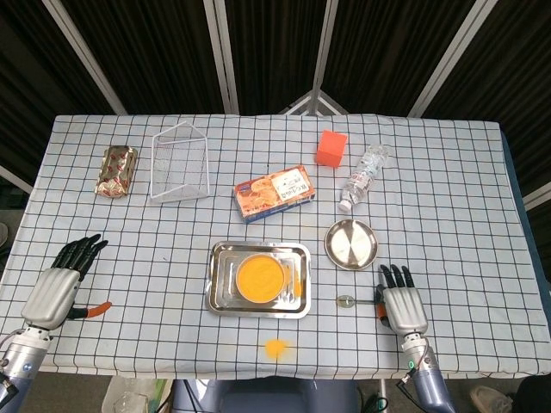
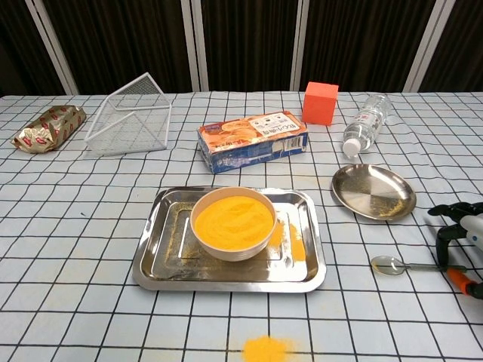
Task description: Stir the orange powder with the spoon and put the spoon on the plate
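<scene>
- Right hand (image 1: 403,305): lower right of the head view, flat over the table, thumb and index finger closing on the spoon's handle.
- Small metal spoon (image 2: 407,265): on the cloth just left of that hand, handle running between its fingers.
- Left hand (image 1: 58,286): lower left, fingers spread, empty.
- Bowl of orange powder (image 2: 232,222): centre, inside a rectangular steel tray (image 2: 155,264).
- Round steel plate (image 2: 373,191): above the spoon.
- Surface: white checked tablecloth (image 1: 155,232); black curtains behind.
</scene>
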`<state>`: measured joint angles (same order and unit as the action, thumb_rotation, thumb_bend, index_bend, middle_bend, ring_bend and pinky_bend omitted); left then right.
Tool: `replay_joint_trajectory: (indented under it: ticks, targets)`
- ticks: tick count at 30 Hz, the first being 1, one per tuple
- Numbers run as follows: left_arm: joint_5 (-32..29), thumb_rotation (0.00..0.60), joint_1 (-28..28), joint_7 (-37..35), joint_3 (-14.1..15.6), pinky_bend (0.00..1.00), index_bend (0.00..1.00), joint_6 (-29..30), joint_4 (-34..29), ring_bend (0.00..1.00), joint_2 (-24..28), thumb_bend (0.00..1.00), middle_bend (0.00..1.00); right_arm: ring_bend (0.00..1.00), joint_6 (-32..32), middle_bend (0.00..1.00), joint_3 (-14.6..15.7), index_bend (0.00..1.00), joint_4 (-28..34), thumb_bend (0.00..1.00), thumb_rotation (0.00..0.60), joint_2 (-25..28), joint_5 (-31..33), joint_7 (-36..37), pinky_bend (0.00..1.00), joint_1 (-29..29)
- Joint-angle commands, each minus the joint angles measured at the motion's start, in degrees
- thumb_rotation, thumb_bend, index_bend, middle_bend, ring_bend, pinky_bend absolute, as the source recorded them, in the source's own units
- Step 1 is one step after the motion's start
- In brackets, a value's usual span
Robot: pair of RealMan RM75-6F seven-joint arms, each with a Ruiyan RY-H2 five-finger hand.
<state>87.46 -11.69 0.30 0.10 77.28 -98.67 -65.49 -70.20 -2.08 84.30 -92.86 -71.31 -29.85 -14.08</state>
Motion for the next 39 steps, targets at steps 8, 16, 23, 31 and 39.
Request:
replay_joint_trajectory:
  ticks: [8,16,23,31,39]
  targets:
    - [0.0,0.600,0.0,-0.1,0.0,0.02,0.00,0.0,0.0,0.00,0.0,0.00,0.00,0.00,-1.0,0.11,-1.2,0.60,2.3,0.52,0.600,1.1,-0.2,0.3,0.00,-0.3]
    - [0.0,0.600,0.0,-0.1,0.0,0.02,0.00,0.0,0.0,0.00,0.0,0.00,0.00,0.00,-1.6,0.11,-3.4,0.60,6.8,0.53,0.600,3.7,1.2,0.1,0.00,-0.8]
    - [0.0,0.600,0.0,0.2,0.0,0.02,0.00,0.1,0.0,0.00,-0.1,0.00,0.00,0.00,-2.6,0.11,-5.9,0.60,12.7,0.53,0.600,6.8,2.6,-1.7,0.00,-1.7]
    - [-0.1,0.600,0.0,0.6,0.0,0.02,0.00,0.0,-0.2,0.00,-0.2,0.00,0.00,0.00,-3.9,0.11,-7.8,0.60,19.7,0.53,0.600,6.3,2.8,-9.5,0.00,-4.4]
    - [-0.5,0.600,-0.1,-0.1,-0.1,0.02,0.00,-0.3,-0.4,0.00,0.0,0.00,0.00,0.00,-5.0,0.11,-9.9,0.60,21.3,0.53,0.600,-0.1,7.7,-22.3,0.00,-9.0]
